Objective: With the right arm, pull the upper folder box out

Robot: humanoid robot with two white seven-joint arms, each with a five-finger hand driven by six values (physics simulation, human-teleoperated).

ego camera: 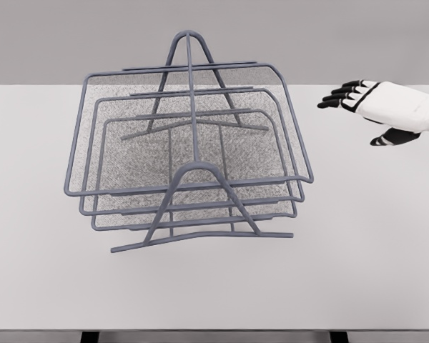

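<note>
From the head camera I see a grey wire rack (193,143) that stands in the middle of the white tabletop (357,250). It carries three mesh trays, one above the other, between two A-shaped end frames, one at the near side and one at the far side. The upper folder box (114,78) is the top tray, the widest in my view; its rim runs from the far left corner down to the near edge, and it sits inside the rack, in line with the two trays below it.

My right hand (382,107) comes in from the right edge of the picture, at the height of the far part of the rack. It is to the right of the upper folder box and apart from it, with bare tabletop between them. The black fingers (339,96) are stretched and a little spread, pointing to the left toward the rack, and the thumb hangs lower. The hand holds nothing.

I do not see my left arm.
</note>
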